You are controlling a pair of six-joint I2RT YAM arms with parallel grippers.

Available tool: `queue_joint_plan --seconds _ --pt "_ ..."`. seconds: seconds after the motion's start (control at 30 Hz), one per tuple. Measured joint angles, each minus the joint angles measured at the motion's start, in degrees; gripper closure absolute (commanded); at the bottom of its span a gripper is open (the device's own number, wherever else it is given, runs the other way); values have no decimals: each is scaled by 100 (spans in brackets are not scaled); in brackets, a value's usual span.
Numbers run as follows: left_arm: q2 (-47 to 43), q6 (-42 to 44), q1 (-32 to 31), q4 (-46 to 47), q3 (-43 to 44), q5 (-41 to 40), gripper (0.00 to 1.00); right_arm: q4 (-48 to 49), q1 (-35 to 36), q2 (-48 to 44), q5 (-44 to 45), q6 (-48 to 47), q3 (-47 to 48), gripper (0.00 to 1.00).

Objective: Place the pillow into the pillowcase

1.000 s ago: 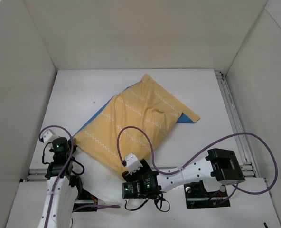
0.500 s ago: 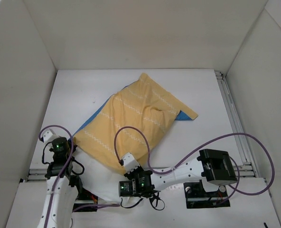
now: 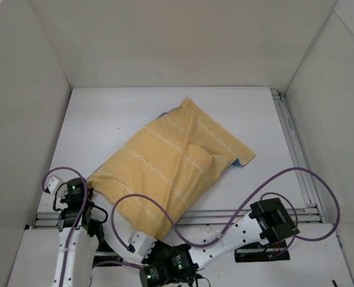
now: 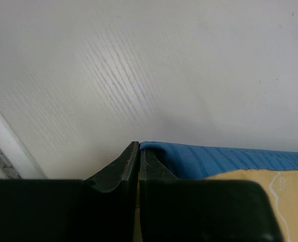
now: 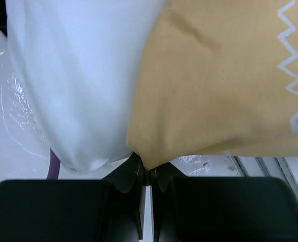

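The right pincer [image 5: 145,169] has snapped fully shut on the near hem of the thin fabric pillowcase [image 3: 177,161], yellow-orange face up over blue, and has dragged it toward the counter's [image 3: 105,119] near edge; the bag now lies stretched slantwise across the counter's middle; the soft white pillow [image 5: 73,75] pokes out of its mouth at the counter's near edge; the left pincer [image 4: 138,151] stays clamped on the blue hem; the case is probably being drawn over the pillow.
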Motion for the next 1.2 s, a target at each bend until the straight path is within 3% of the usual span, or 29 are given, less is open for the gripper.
queue_joint_plan --seconds 0.47,0.87,1.2 --pt "-2149 -1158 -157 -1342 -118 -883 100 -2 87 391 -590 -619 332 100" --pt "-1591 -2304 -157 -1792 -181 -1314 100 326 127 -315 -820 -487 -15 100" --pt "-1661 -2175 -168 -2052 179 -1410 100 452 461 -855 -848 -264 -369 100"
